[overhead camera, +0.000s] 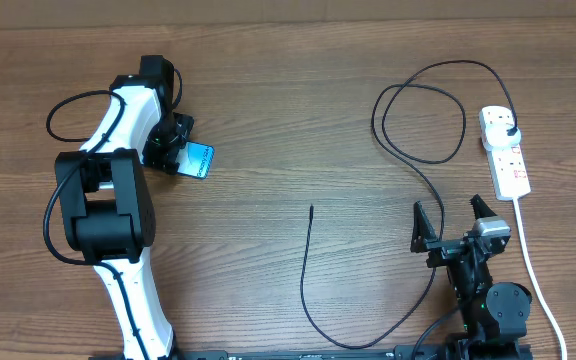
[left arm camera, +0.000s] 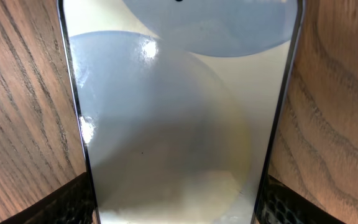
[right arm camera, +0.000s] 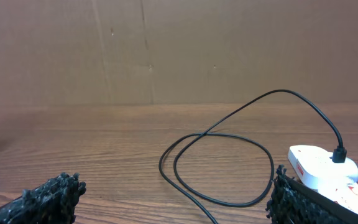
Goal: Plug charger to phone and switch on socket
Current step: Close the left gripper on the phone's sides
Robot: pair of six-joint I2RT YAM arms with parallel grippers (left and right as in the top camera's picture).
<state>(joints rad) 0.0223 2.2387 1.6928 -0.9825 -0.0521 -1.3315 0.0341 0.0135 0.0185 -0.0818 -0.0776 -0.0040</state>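
Observation:
The phone [overhead camera: 200, 160], its screen lit blue, pokes out to the right of my left gripper [overhead camera: 176, 150] at the left of the table. In the left wrist view the phone [left arm camera: 179, 112] fills the frame, and both black fingers [left arm camera: 73, 202] press against its long edges, so the gripper is shut on it. The charger [overhead camera: 308, 270] lies loose, its connector tip [overhead camera: 311, 208] on the bare wood mid-table. Its cable loops to a black plug [overhead camera: 509, 131] seated in the socket [overhead camera: 508, 160] at the far right. My right gripper [overhead camera: 450, 212] stands open just left of the socket, holding nothing.
The socket's white cord [overhead camera: 535, 275] runs toward the front edge, right of the right arm. The right wrist view shows the cable loop [right arm camera: 222, 168] on the wood ahead, the socket [right arm camera: 319, 168] at the right, and a brown cardboard wall [right arm camera: 179, 50] behind the table.

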